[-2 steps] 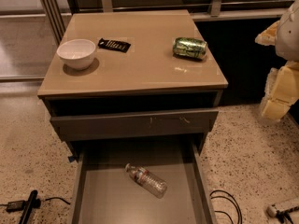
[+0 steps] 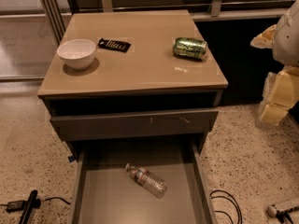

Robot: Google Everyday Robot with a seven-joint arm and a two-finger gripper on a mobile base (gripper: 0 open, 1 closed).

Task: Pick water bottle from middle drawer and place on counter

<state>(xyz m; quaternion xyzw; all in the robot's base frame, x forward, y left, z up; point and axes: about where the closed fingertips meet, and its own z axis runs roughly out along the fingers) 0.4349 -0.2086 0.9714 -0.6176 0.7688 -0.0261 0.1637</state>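
Observation:
The water bottle point(image 2: 146, 181) lies on its side on the grey floor of the open middle drawer point(image 2: 98, 199), cap toward the back left. The tan counter point(image 2: 140, 59) tops the cabinet above it. My gripper point(image 2: 276, 101) shows as pale yellow and white parts at the right edge of the view, level with the cabinet's front and well apart from the bottle. It holds nothing that I can see.
On the counter stand a white bowl point(image 2: 77, 53), a black flat packet point(image 2: 114, 45) and a green drinks can point(image 2: 189, 47) lying on its side. A shut drawer with a scratched front point(image 2: 135, 123) sits above the open one. Cables point(image 2: 224, 204) lie on the speckled floor.

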